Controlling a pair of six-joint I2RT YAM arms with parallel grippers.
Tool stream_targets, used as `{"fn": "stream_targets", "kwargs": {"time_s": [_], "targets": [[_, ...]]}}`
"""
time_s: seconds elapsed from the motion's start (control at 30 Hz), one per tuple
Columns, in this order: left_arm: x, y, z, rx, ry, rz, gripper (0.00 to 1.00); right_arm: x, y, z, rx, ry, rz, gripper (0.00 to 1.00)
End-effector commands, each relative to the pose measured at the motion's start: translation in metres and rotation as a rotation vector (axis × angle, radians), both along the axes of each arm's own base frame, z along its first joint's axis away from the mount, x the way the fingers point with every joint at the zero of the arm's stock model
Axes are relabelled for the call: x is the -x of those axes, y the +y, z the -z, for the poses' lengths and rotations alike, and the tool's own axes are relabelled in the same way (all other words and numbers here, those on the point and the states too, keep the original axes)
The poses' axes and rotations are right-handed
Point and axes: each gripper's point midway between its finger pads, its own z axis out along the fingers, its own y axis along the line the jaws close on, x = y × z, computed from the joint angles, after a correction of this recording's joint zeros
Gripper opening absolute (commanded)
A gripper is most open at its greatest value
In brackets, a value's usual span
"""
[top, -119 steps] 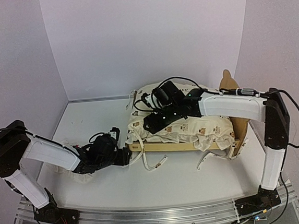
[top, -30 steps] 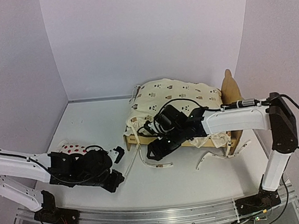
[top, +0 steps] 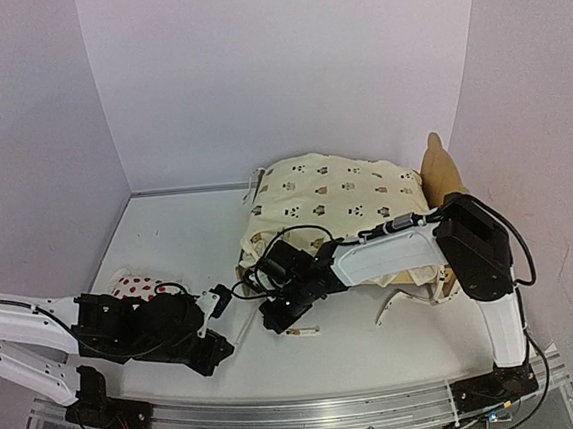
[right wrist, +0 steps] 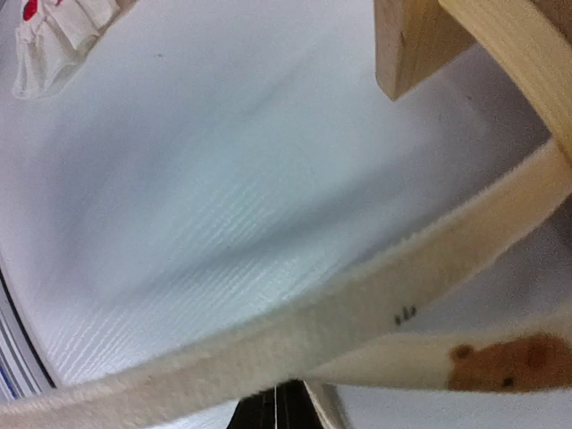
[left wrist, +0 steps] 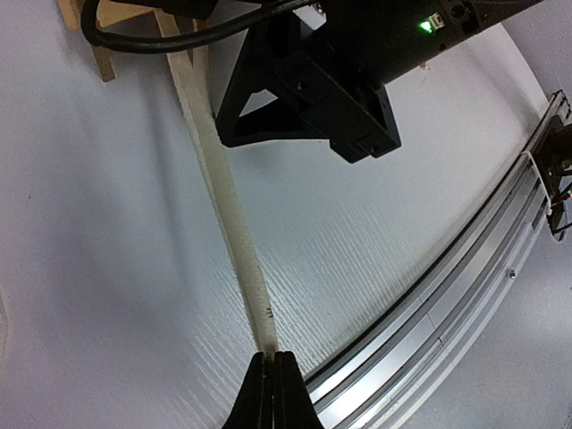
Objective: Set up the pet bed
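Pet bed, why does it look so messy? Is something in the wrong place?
Yes. The quilt is heaped over the pet bed, its cream straps trailing off the near side onto the table. The red-dotted pillow lies on the table at the left, off the bed.

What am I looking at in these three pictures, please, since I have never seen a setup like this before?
These are two robot arms bolted to a white table, each ending in a two-finger gripper. One picture looks down from above and behind them; the other two come from cameras on the wrists. On the table stands a small wooden pet bed covered by a cream printed quilt, with a red-dotted pillow lying near the left arm. The left gripper is shut on a cream tie that runs towards the bed. The right gripper is shut too, with another tie crossing just in front of it; whether it pinches that tie I cannot tell.
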Motion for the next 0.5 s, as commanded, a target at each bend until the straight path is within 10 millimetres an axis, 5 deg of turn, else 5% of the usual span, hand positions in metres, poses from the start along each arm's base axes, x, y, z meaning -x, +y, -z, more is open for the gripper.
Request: {"fn": "stream_targets", "kwargs": {"time_s": [0.0, 0.13, 0.27, 0.47], "targets": [[-0.009, 0.008, -0.019, 0.051, -0.056, -0.056, 0.0, -0.012, 0.03, -0.039, -0.112, -0.043, 0.007, 0.01], [-0.019, 0.013, -0.035, 0.079, -0.111, -0.106, 0.0, -0.014, 0.042, -0.095, -0.255, -0.054, 0.035, 0.0], [-0.029, 0.016, -0.054, 0.111, -0.163, -0.15, 0.0, -0.009, 0.032, -0.143, -0.426, -0.096, 0.083, 0.0], [-0.032, 0.012, -0.062, 0.139, -0.193, -0.144, 0.0, -0.005, 0.007, -0.114, -0.593, -0.11, 0.195, 0.0]]}}
